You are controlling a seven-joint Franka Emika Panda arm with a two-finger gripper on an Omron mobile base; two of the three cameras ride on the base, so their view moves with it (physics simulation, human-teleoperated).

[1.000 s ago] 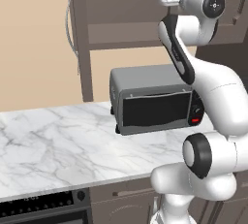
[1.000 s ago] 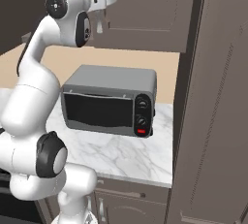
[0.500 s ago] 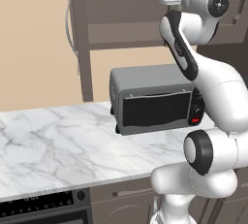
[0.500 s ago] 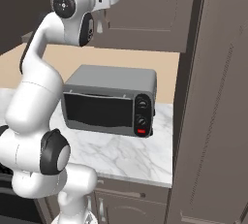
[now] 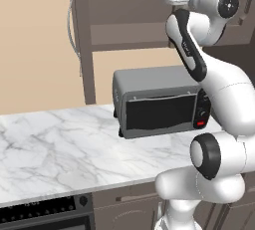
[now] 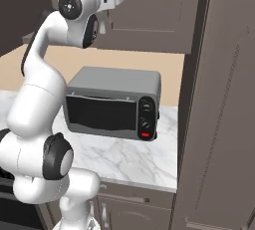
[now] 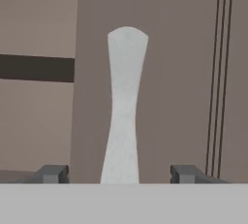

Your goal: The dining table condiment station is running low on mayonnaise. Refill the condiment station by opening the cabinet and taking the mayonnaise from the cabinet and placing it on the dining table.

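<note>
The cabinet [image 5: 134, 5], tall and dark grey-brown, is seen half open above a marble surface [image 5: 60, 144] where a grey toaster oven [image 5: 157, 107] stands against the wall. The mayonnaise is presumably behind the closed right door; its place cannot be told. The white arm [image 5: 209, 74] is raised high over the oven, its hand held up at the cabinet doors.

In the hand view, a long curved silver handle [image 7: 124, 106] is framed between the two dark fingertips [image 7: 53, 173], which stand on either side of it with clear gaps. The gripper [image 7: 118, 174] is partly spread, and nothing is held; whether the handle is yet far enough between the fingers to be gripped cannot be told.

The step in hand is judged to be the grasp of the door handle. It would be done well if the handle were kept centred between the fingers, the fingers closed squarely on its narrow waist, and the pull then made along the door's arc, not straight back, so that the grip is not twisted off.

Room is tight on the right, where a tall panelled unit [image 6: 219, 99] stands close beside the oven. The oven top lies below the door's lower edge, so the swing is likely free, but the elbow must be kept off it.
</note>
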